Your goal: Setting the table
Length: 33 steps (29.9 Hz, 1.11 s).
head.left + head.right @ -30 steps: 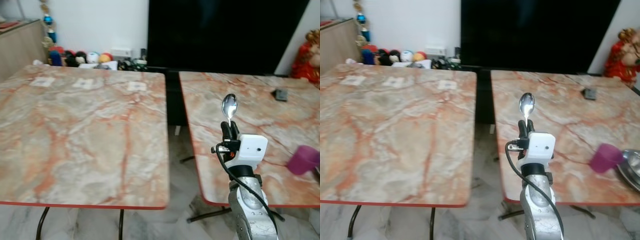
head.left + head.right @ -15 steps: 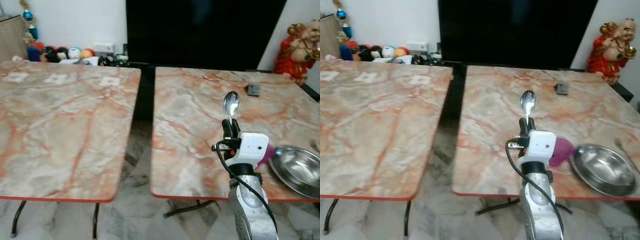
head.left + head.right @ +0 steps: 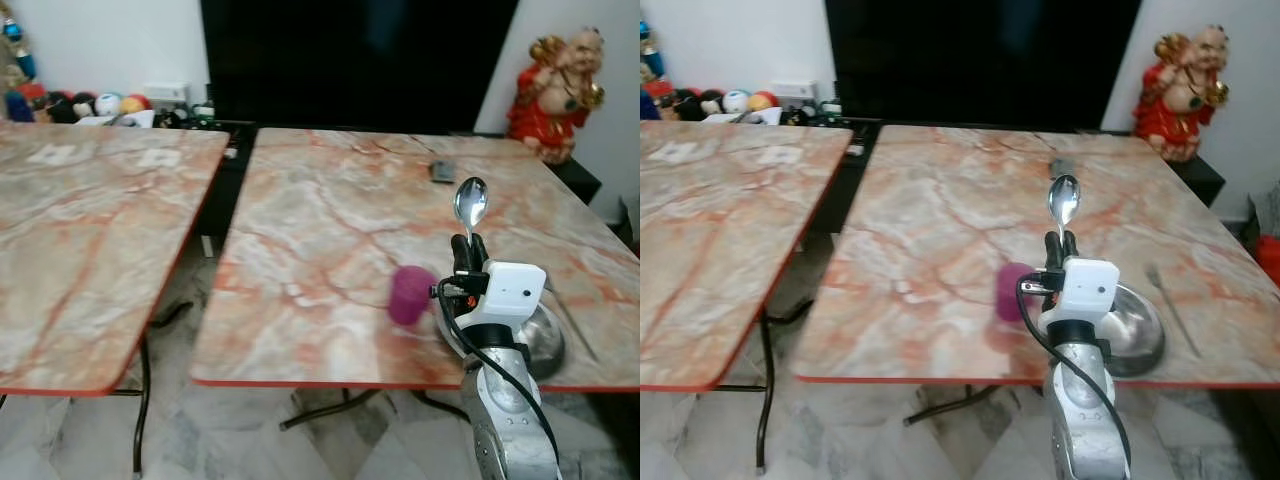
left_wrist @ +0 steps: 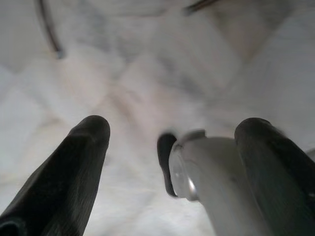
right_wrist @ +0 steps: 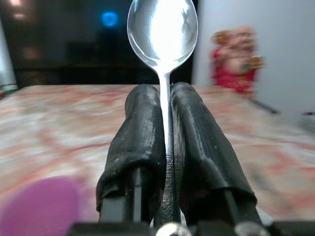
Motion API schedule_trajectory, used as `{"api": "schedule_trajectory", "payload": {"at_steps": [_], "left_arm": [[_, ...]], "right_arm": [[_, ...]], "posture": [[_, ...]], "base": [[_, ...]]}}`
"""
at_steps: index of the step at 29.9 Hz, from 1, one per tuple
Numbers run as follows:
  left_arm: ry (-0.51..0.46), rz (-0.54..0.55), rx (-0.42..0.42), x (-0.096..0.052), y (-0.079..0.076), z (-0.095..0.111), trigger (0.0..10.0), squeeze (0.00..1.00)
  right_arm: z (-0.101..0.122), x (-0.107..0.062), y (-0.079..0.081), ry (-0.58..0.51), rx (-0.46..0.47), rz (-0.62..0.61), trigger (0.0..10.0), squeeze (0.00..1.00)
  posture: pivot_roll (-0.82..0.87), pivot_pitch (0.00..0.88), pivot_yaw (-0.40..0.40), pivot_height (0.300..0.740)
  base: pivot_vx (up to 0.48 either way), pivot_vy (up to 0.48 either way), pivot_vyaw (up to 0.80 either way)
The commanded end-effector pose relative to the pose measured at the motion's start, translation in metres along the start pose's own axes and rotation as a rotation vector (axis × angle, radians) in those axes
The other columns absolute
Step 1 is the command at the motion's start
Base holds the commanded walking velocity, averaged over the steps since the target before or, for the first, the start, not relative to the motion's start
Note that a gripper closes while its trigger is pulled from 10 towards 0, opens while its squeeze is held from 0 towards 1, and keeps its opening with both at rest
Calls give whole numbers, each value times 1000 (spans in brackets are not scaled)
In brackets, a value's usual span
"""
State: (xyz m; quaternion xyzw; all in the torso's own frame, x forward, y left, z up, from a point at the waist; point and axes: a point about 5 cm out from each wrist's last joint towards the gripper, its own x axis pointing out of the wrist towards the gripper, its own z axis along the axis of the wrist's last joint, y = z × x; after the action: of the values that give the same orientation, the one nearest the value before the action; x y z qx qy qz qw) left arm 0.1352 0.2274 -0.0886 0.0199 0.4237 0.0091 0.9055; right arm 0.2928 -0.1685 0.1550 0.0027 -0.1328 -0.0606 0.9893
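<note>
Silver right arm rises upright, its hand [image 3: 466, 243] clamped on a spoon [image 3: 469, 205] standing bowl-up; left hand [image 4: 172, 147] hangs open over floor.

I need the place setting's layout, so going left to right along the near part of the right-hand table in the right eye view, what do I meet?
purple cup → spoon upright in the right gripper → steel bowl → fork

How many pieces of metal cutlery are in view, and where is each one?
2. A shiny metal spoon stands upright, clamped in the right gripper above the marble table. A thin metal fork lies flat on that table, right of the round steel bowl. The arm may hide others.
</note>
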Motion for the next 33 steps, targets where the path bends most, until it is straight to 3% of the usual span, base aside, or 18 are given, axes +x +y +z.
{"api": "schedule_trajectory", "payload": {"at_steps": [1, 11, 33], "left_arm": [[9, 20, 5, -2, 7, -2, 10000, 0], [9, 22, 4, -2, 8, -1, 10000, 0], [19, 28, 1, -3, 10, -3, 10000, 0]], "right_arm": [[7, 3, 5, -31, 12, 6, 10000, 0], [8, 3, 5, -31, 12, 1, 10000, 0], [4, 3, 5, -9, 9, -7, 10000, 0]], "posture": [[-12, 17, -27, 740], [-10, 29, -28, 740], [-5, 44, -23, 740]], "base": [[0, -424, 0], [0, -410, 0], [0, -85, 0]]}}
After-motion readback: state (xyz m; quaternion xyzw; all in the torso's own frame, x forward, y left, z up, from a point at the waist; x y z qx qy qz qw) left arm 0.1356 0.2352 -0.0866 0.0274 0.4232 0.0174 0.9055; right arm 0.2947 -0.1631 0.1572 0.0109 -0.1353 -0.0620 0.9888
